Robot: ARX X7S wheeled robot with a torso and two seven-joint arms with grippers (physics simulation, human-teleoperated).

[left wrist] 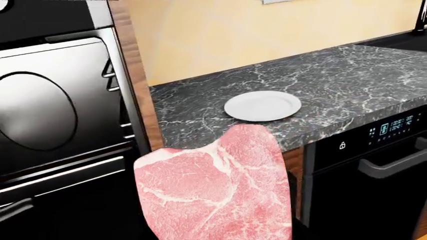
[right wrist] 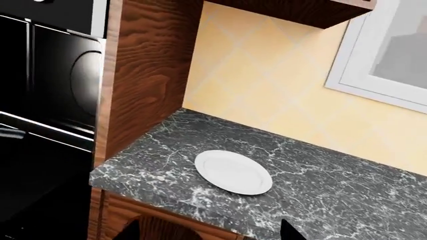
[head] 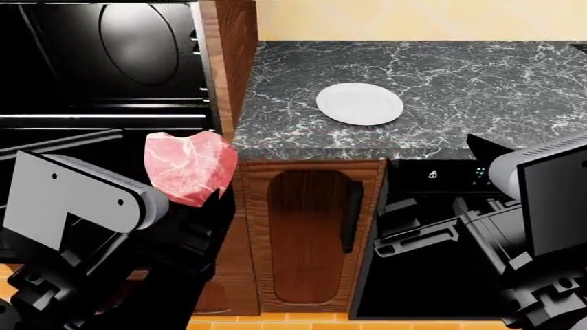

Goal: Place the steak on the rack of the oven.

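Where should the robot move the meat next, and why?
Probably carry the steak leftward and forward toward the rack. The left arm holds it up in front of the wooden frame edge, off the empty white plate, and the oven is open just to its left.

Looked like a home kitchen, rendered in simulation. Was shown by a built-in oven (head: pixel 101 62) with a black cavity, ribbed side rails and an oval back panel, framed in brown wood (right wrist: pixel 143 75). Beside it ran a dark marbled stone countertop (head: pixel 477 89) carrying a white plate (head: pixel 359 104), backed by a pale yellow tiled wall (right wrist: pixel 267 80). Below sat a wooden cabinet door (head: pixel 307 234) with a dark handle, and a black-fronted appliance (left wrist: pixel 373 160) with a cyan display. Had a white-framed window (right wrist: pixel 383 55) on the wall.
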